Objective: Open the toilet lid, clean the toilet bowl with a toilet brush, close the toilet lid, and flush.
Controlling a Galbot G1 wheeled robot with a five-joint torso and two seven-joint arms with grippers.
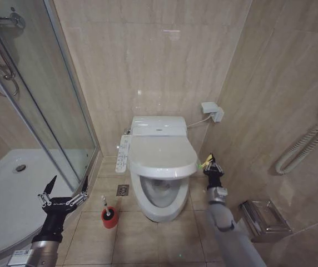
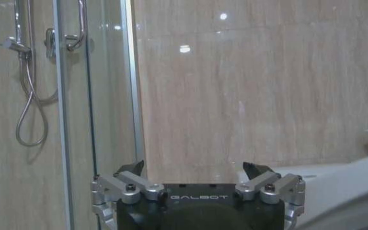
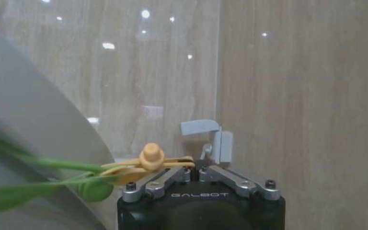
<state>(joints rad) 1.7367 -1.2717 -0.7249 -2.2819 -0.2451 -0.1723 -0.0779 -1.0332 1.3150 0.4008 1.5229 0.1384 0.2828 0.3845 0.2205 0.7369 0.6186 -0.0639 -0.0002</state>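
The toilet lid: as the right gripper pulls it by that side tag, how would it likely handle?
The toilet lid looks a glossy, stiff shell, so it should probably pivot whole. The yellow-green tag in the right gripper has long, slender arms, likely flexing first. Half-raised over the toilet bowl, it may drop if released.

I count one toilet (image 1: 159, 189), one lid (image 1: 162, 156), one brush (image 1: 105, 203) in one red holder (image 1: 110, 218). Two claws: left claw (image 1: 65, 186), right claw (image 1: 209, 163). One floor drain (image 1: 123, 190), one shower tray (image 1: 14, 194), one wall socket (image 1: 212, 110).
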